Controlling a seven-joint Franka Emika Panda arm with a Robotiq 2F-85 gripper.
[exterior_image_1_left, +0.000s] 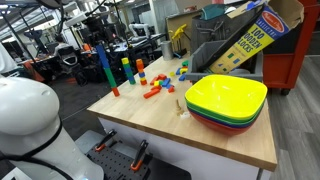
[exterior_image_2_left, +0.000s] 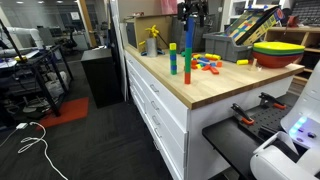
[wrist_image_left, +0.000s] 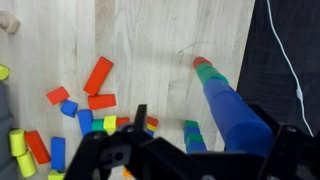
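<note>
Block tower (exterior_image_1_left: 105, 68), tall and mostly blue, stands upright on the wooden table (exterior_image_1_left: 230, 140) beside scattered loose blocks (exterior_image_1_left: 155, 88) in an exterior view. In an exterior view, the gripper (exterior_image_2_left: 193, 12) hangs just above the tower's top. Wrist view: jaws spread wide, empty, tower directly beneath.

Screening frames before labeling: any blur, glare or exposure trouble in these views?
Wrist view: the blue block tower sits close to the lens and looks soft, while the loose blocks on the wood are sharper. In both exterior views the light is even and overhead, with only faint shadows. In an exterior view the yellow bowl has a slight sheen, not blown out. In an exterior view the floor is dark with little detail.
</note>
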